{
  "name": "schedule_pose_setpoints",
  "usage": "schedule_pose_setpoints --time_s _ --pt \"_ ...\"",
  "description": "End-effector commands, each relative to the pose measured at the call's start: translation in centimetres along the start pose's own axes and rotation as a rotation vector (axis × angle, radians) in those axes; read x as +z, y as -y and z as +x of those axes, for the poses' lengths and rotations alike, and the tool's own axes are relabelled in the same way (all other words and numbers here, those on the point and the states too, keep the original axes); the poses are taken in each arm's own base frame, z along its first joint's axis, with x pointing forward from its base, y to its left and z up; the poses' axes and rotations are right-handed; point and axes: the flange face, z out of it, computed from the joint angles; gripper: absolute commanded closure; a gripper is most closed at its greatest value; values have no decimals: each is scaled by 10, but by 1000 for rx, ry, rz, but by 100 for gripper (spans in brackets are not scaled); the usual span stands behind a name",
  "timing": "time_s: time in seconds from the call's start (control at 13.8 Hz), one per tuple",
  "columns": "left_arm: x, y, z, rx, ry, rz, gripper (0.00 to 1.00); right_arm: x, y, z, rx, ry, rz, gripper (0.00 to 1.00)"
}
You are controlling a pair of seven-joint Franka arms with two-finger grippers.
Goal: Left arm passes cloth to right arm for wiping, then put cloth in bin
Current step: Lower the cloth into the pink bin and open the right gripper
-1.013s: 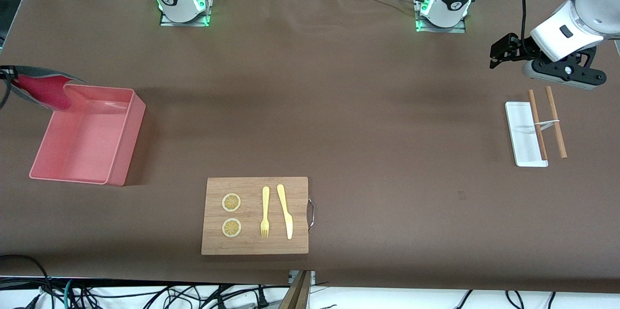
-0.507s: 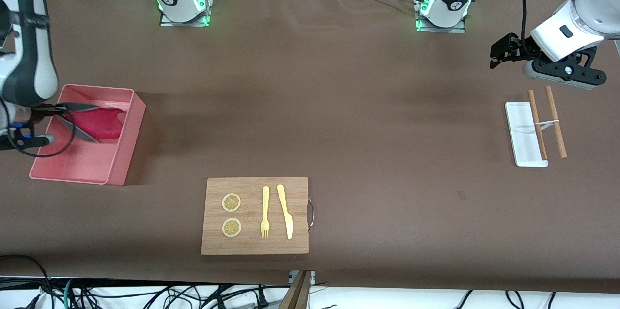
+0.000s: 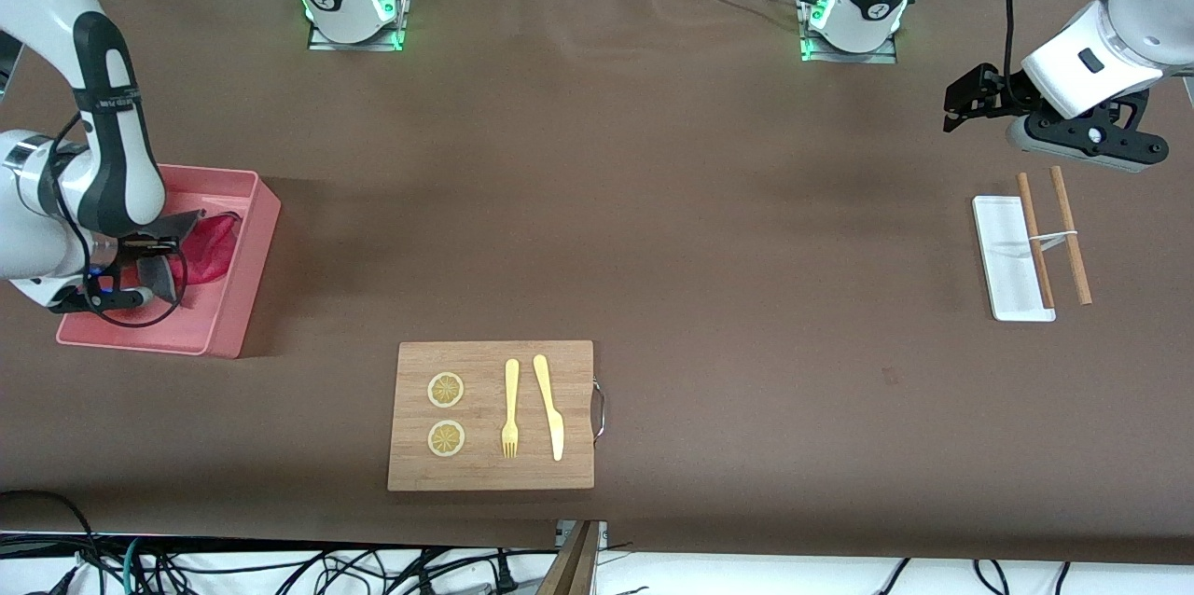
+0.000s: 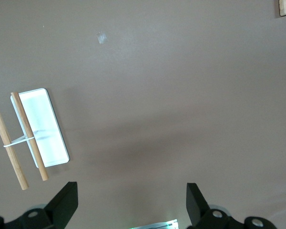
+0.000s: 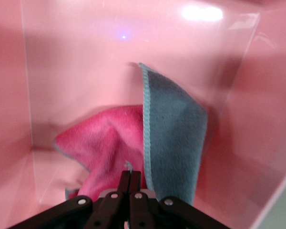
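The pink bin [image 3: 244,270] stands at the right arm's end of the table. My right gripper [image 3: 157,252] is down inside it, shut on the cloth [image 3: 213,242], which bunches against the bin's inner wall. In the right wrist view the shut gripper [image 5: 130,177] pinches the cloth [image 5: 174,138], its grey face and crimson face both showing against the bin's wall [image 5: 71,62]. My left gripper [image 3: 951,113] waits open and empty in the air at the left arm's end, near the white tray; its jaws stand wide apart in the left wrist view [image 4: 131,205].
A small white tray [image 3: 1003,245] with two wooden rods [image 3: 1068,236] across it lies at the left arm's end; it also shows in the left wrist view [image 4: 43,126]. A wooden board [image 3: 574,390] with lemon slices, a fork and a knife lies nearest the front camera.
My right arm has come in from the table's end with the cloth and lowered it into the bin. The left arm has not moved.
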Motion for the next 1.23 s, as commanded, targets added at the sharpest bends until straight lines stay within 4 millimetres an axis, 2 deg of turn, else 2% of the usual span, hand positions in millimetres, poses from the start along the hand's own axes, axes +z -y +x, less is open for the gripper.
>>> schedule_pose_setpoints --time_s 0.0,0.07,0.14,0.29,0.51,0.65,0.72,1.01,1.16 --pt "-6 2 -1 -2 6 6 0 -1 -1 0 19 -20 11 55" --pt "-6 2 -1 -2 6 6 0 -6 -2 -1 21 -26 10 1" --pt "-6 2 -1 -2 6 6 0 -19 -3 -2 17 -43 8 0" --pt "-6 2 -1 -2 6 6 0 -60 -6 -17 24 -60 21 0" --pt "-5 2 -1 -2 8 6 0 -139 1 -36 22 -50 48 0" --pt "-5 2 -1 -2 8 6 0 -189 26 -48 71 -51 61 0" --pt "-5 3 -1 -4 8 6 0 -207 43 -53 102 -49 67 0" --pt "-5 3 -1 -2 8 6 0 -276 112 -80 161 -116 77 0" --pt "-5 3 -1 -1 8 6 0 -300 138 -92 118 -160 70 0"
